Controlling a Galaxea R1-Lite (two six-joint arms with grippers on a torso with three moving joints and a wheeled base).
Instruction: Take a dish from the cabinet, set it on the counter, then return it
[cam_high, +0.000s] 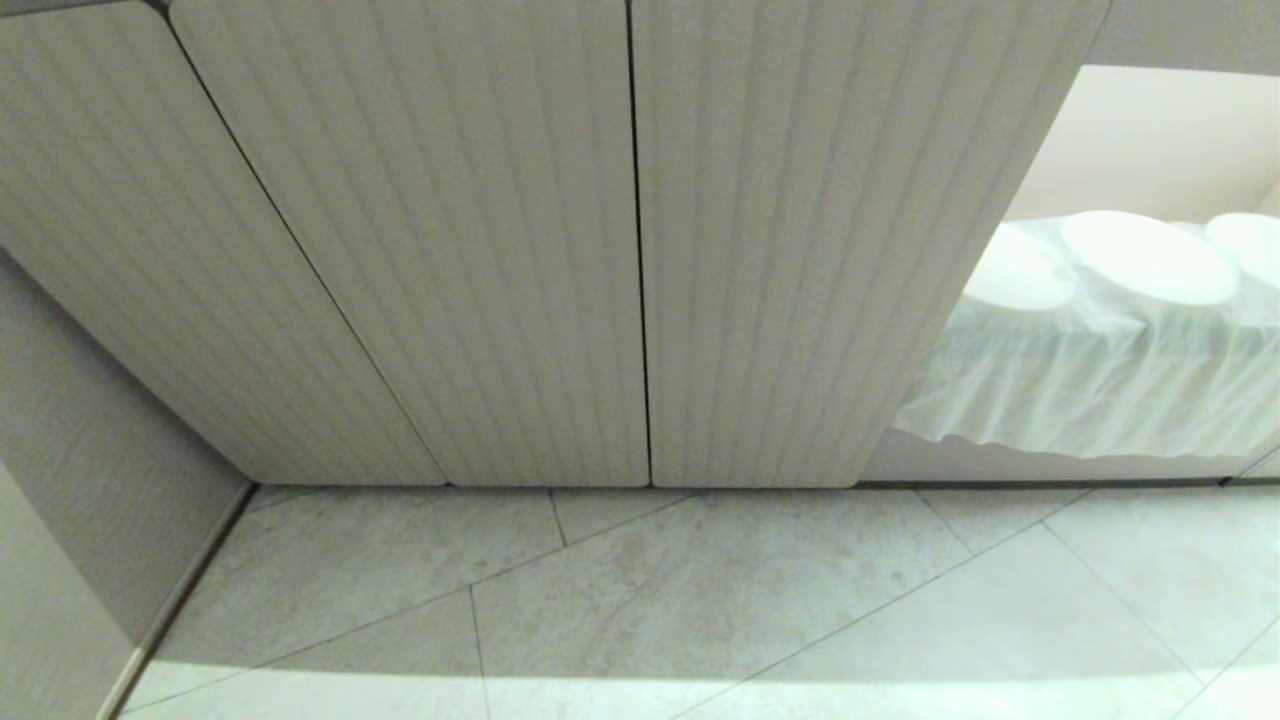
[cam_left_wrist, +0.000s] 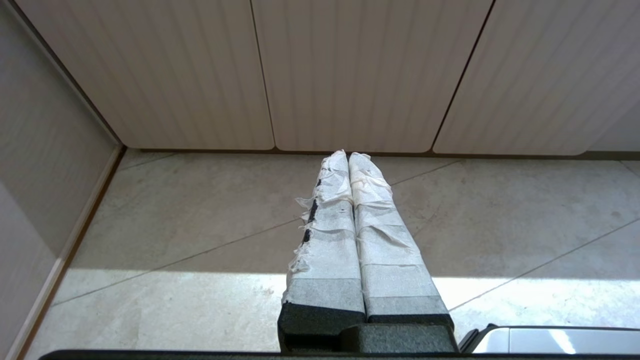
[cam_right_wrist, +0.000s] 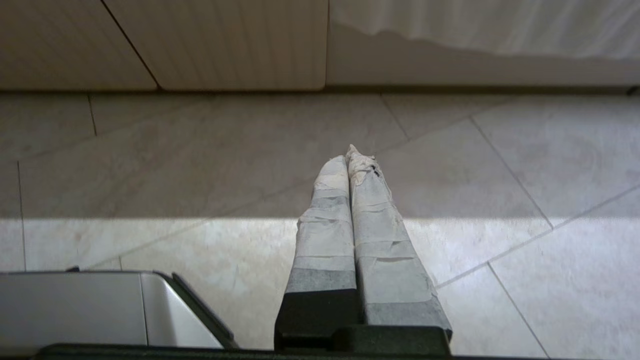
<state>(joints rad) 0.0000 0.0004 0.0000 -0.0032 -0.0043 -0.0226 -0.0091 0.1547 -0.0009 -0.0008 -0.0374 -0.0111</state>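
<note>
Ribbed beige cabinet (cam_high: 520, 250) fills the head view; only wrist views show both hands (cam_left_wrist: 348, 156) (cam_right_wrist: 348, 155) pressed together.

**Cabinet doors shut**

The cabinet (cam_high: 520, 260) is low and beige, its vertically ribbed, round-cornered doors closed edge to edge and reaching almost down to the floor. White dishes can be made out on a covered counter to the right.
</note>
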